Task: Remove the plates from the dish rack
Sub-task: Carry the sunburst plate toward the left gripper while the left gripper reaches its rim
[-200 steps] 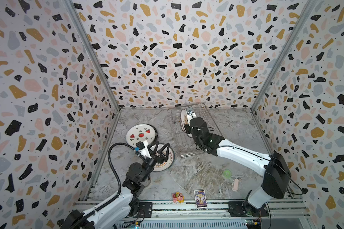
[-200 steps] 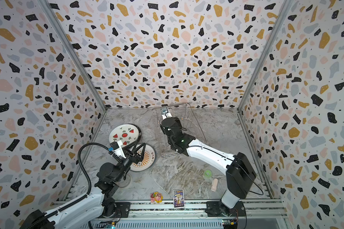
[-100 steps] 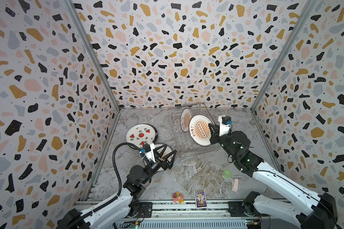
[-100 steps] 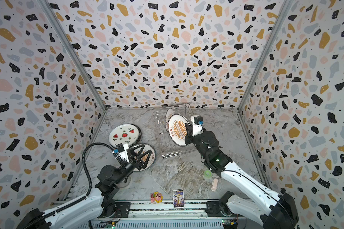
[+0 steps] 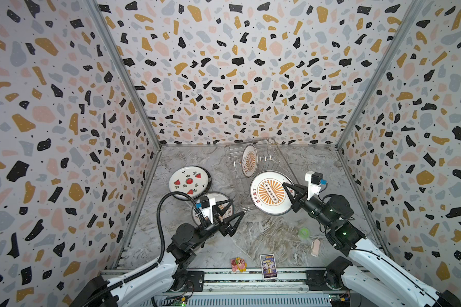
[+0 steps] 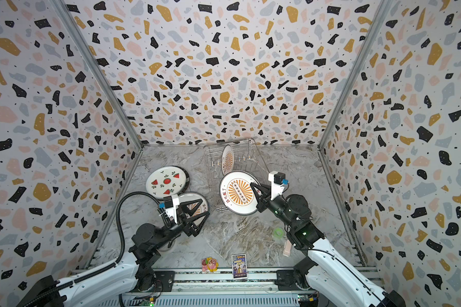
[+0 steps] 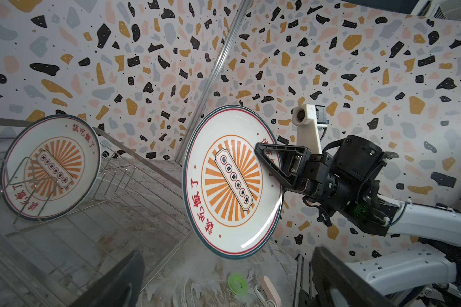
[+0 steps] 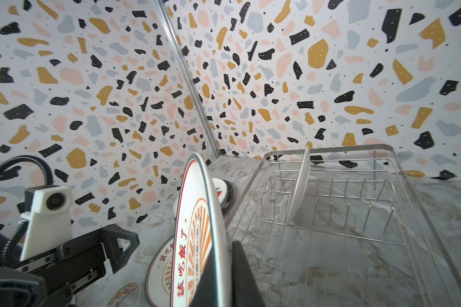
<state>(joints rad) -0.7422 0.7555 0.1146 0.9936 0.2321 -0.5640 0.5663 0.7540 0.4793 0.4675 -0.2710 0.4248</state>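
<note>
Held plate (image 5: pixel 266 192) tilted; face leftward

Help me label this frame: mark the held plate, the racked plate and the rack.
Held plate (image 5: pixel 270 192): a top view, sunburst centre.
Racked plate (image 5: pixel 249 160): a top view, face centre.
Rack (image 8: pixel 343 150): right wrist view, far rim.

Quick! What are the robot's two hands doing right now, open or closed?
Left hand: open, holding nothing.
Right hand: closed on the rim of the orange sunburst plate, held up on edge.
</note>
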